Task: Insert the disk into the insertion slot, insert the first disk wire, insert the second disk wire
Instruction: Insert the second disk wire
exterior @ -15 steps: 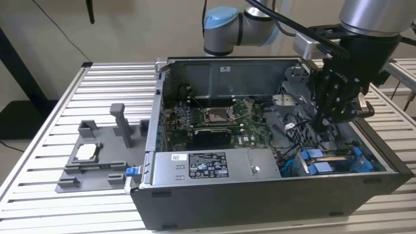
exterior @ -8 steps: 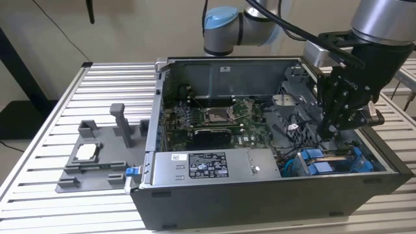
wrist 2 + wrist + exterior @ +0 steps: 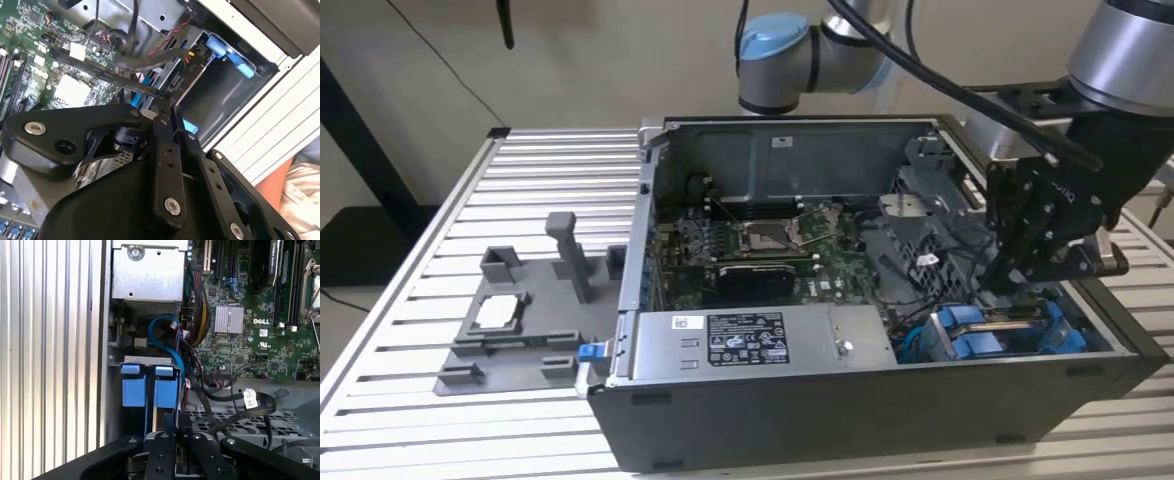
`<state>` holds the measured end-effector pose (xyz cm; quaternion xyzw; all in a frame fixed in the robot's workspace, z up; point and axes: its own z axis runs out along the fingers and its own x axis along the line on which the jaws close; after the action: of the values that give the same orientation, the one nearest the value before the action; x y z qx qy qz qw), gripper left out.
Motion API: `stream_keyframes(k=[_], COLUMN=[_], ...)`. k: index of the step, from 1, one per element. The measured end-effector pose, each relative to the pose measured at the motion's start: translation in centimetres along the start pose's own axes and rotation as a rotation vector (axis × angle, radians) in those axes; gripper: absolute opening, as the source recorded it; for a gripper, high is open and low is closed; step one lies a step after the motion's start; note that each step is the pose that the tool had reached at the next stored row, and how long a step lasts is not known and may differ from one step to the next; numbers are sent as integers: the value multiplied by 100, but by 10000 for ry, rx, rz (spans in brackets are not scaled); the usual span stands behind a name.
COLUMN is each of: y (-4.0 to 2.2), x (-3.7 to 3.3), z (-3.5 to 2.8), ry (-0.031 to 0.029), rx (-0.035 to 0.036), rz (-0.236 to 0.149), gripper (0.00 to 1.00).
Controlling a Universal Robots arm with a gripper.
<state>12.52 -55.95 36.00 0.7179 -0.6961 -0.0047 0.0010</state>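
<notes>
The disk [image 3: 1003, 335], recognised by its bright blue carrier, is seen seated in the insertion slot [image 3: 144, 360] of the cage at the case's corner. The gripper [image 3: 166, 100] is held just beside it with its jaws drawn together at a flat black wire [image 3: 100, 70], though whether that wire is actually pinched cannot be made out. The wire is judged light and limp along its length, so it is best taken at its stiff end plug, while the rigid, shock-sensitive disk is better pushed on its plastic frame.
</notes>
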Motion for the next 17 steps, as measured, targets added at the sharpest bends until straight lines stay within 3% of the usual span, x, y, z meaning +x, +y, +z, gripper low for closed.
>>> stream_keyframes(k=[3,7,12,15,17], y=[-42,-113,-163,-187,-192], x=[40,75,83,84,86], z=[15,33,51,74,85], ry=[-145,-259,-309,-345,-362], rx=[-87,-321,-722,-833,-853], rz=[-1,1,8,9,9], gripper=[16,16,16,16,16])
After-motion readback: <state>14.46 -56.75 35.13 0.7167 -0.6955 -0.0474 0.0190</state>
